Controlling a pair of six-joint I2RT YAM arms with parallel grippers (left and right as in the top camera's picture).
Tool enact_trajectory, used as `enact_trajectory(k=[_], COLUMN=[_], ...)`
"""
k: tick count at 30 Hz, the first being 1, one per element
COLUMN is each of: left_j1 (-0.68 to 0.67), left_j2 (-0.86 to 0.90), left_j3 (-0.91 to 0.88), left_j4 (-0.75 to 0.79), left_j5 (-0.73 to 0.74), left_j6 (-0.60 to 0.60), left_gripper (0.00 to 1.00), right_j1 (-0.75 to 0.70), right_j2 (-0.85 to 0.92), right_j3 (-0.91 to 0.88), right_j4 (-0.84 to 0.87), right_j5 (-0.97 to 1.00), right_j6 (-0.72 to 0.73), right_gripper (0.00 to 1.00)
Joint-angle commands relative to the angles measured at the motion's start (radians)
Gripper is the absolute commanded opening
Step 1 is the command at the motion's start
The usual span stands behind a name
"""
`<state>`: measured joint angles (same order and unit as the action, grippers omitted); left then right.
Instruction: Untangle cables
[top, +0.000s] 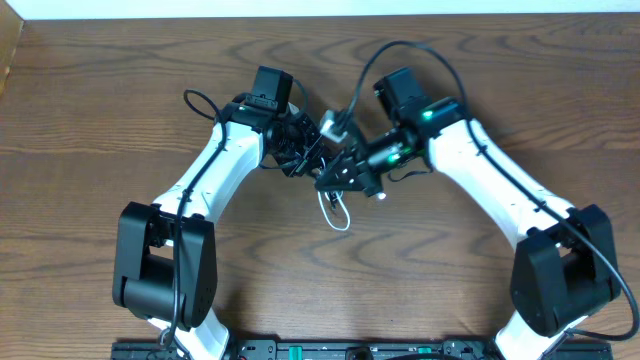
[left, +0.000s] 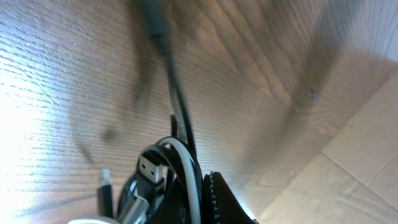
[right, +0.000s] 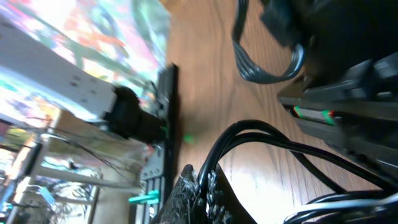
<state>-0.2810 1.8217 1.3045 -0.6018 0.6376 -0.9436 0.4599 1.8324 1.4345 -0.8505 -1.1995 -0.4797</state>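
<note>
The job is not done yet. The cables (top: 322, 150) are all in one knotted bunch, and none lies alone on the worktop (top: 100, 100).

The bunch sits right at the left tool (top: 297, 148). The left wrist view shows it up off the wood. This tool looks pressed together on the bunch, with a silver plug (left: 152, 167) and the white cable (left: 189, 177) tucked in it. A white loop (top: 338, 212) hangs just below the left tool, on the robot's side.

The right tool (top: 345, 172) is just beside the left tool. Black cables (right: 261, 134) run over one of its fingers (right: 193, 193), but I cannot tell if it pinches them.

Both arms bend in and meet at the left tool.
</note>
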Motion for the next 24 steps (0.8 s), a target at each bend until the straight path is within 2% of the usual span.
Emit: enact_trajectory(k=[1,6,12,18,21,22,24], left_j1=[0.019,0.023,0.023,0.023,0.023,0.023,0.023], left_j2=[-0.004,-0.004,-0.004,-0.004,-0.004,-0.004,-0.004], left_j3=[0.016,0.016,0.015,0.015,0.015,0.015,0.015], left_j4=[0.003,-0.014,-0.096,-0.113,-0.113,-0.113,-0.113], left_j5=[-0.075,-0.153,-0.322,-0.359,-0.359,-0.359,-0.358], left_j6=[0.008,0.008,0.007,0.007,0.006,0.006,0.006], left_gripper=[0.07,0.07,0.07,0.07,0.08,0.07,0.07], right_j1=[-0.045,-0.111,-0.187,-0.24,-0.252,-0.251,-0.239], right_j2=[-0.013,-0.014,-0.03,-0.044,-0.044,-0.044,-0.044], right_j3=[-0.002,-0.002,-0.002,-0.002,-0.002,-0.002,-0.002], right_j4=[-0.006,-0.006,-0.006,-0.006,-0.009,-0.013,-0.025], right_j5=[-0.235,-0.303,-0.33,-0.342,-0.24,-0.191,-0.125], right_j6=[-0.057,-0.076,-0.079,-0.087,-0.062,-0.038,-0.011], right_gripper=[0.01,0.01,0.01,0.01,0.01,0.05,0.19])
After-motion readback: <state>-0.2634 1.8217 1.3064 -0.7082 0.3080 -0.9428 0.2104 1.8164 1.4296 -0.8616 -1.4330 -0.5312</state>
